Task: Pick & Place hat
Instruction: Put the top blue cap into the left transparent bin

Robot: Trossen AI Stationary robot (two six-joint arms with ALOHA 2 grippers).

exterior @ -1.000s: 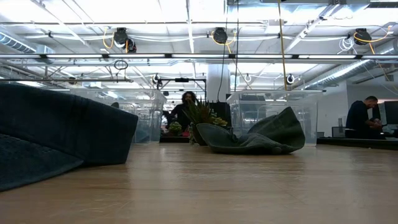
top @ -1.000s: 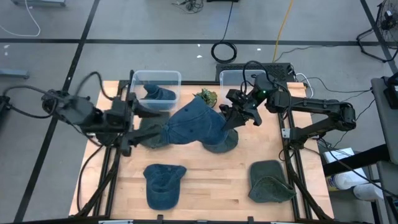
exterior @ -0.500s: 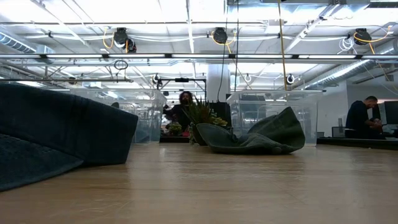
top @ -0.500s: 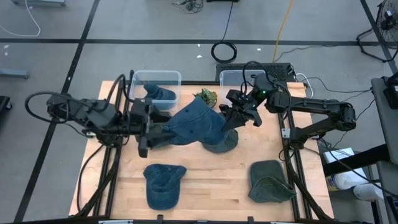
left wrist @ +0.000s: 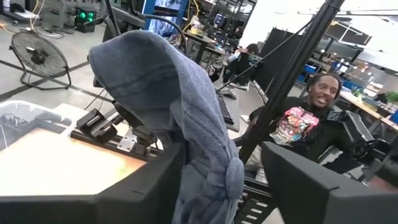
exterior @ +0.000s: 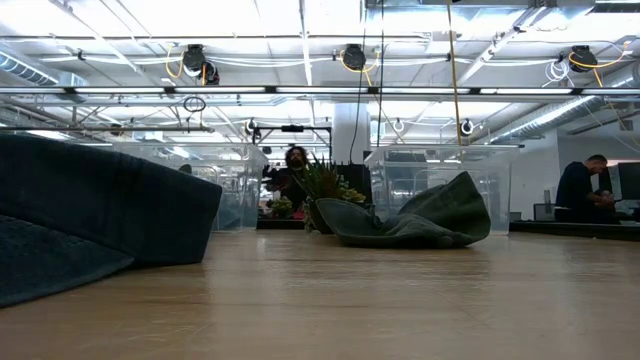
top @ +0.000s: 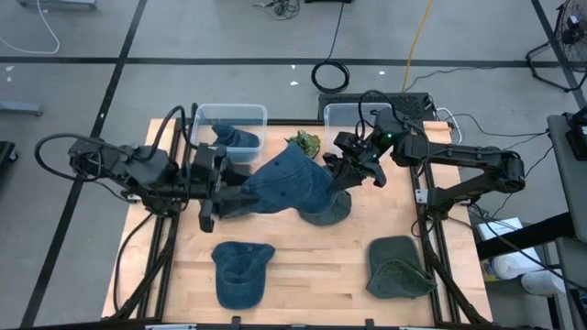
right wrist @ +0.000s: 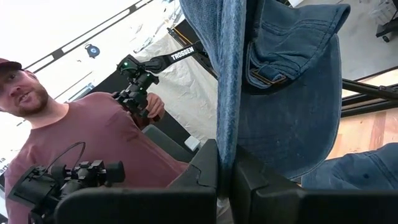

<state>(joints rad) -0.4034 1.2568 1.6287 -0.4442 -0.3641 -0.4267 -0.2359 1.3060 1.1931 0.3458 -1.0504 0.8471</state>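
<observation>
At table centre, my right gripper (top: pixel 336 174) is pinching the denim hat (top: pixel 289 183) shut at its three o'clock edge, holding it taut while my left gripper (top: pixel 231 190), jaws apart, is straddling the nine o'clock end.

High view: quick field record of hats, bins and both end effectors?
held hat: blue denim hat, stretched between both arms above table centre
right end effector: shut on the denim hat's edge
left end effector: at the hat's other end, fabric between its fingers, not clamped
hats on table: blue hat front left; green hat front right
left bin: holds a blue hat
right bin: contents unclear
</observation>
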